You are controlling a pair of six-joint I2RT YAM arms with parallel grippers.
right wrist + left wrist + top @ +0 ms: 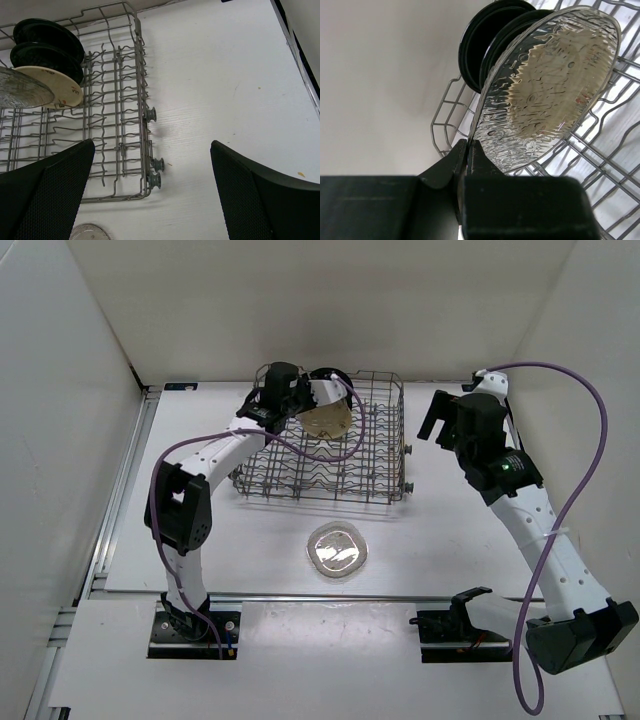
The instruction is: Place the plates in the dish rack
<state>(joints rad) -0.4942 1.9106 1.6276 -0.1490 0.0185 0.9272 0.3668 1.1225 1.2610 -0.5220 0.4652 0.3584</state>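
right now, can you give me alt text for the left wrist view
The left gripper pinches the rim of a clear plate, which is tilted on edge over the rack wires. Two black plates stand on edge just behind it, and a cream plate shows through the clear one.

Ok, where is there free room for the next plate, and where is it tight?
Free: in the dish rack, the tine rows from the clear plate in the left gripper to the front and right walls; the table right of the rack, below the open right gripper. Crowded: at the rack's far wall, where black plates, cream plate and the held plate stand packed.
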